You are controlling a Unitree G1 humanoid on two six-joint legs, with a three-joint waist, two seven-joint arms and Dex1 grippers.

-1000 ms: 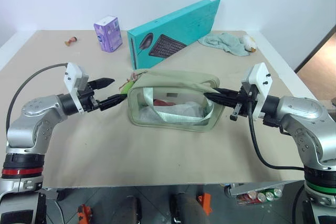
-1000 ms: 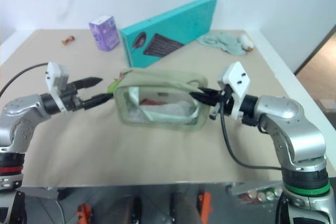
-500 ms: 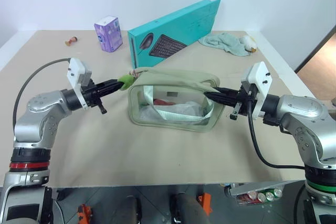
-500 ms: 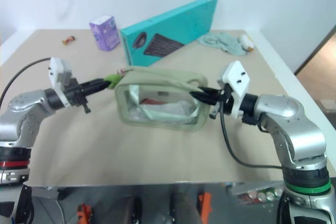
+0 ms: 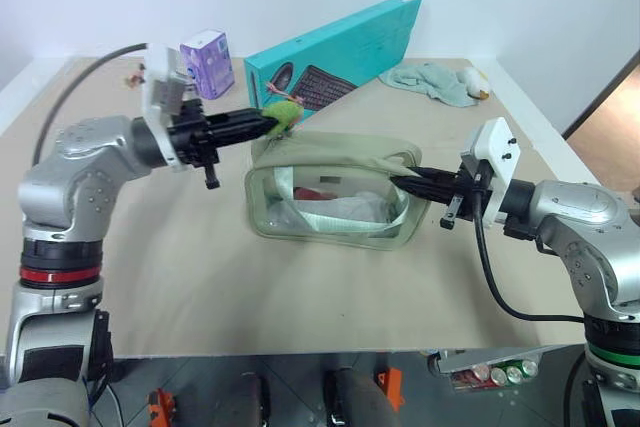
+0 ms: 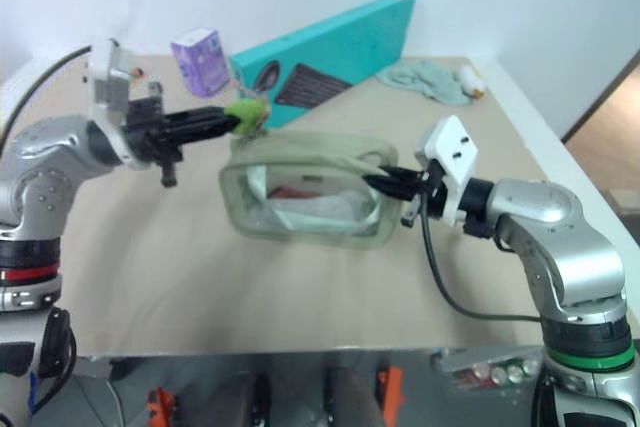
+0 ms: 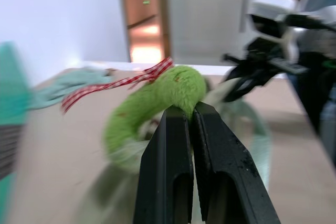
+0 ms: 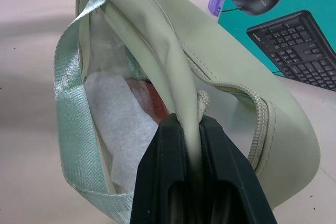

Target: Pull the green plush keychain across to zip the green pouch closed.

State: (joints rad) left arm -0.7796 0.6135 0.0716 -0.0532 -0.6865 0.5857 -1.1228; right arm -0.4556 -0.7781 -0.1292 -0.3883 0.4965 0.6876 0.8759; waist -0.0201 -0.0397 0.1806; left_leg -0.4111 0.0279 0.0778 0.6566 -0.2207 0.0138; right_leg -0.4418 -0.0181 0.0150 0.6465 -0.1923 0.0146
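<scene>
Left claw (image 5: 272, 122) is clamped tight on the green plush keychain (image 5: 284, 112); right claw (image 5: 398, 183) is pinched closed on the green pouch (image 5: 335, 197) edge.

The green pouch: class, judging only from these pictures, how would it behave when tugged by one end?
The green pouch is probably floppy: its fabric top sags and folds where the right gripper pinches it. It looks light, with thin clear panels showing little inside. It may slide on the smooth table unless held.
</scene>
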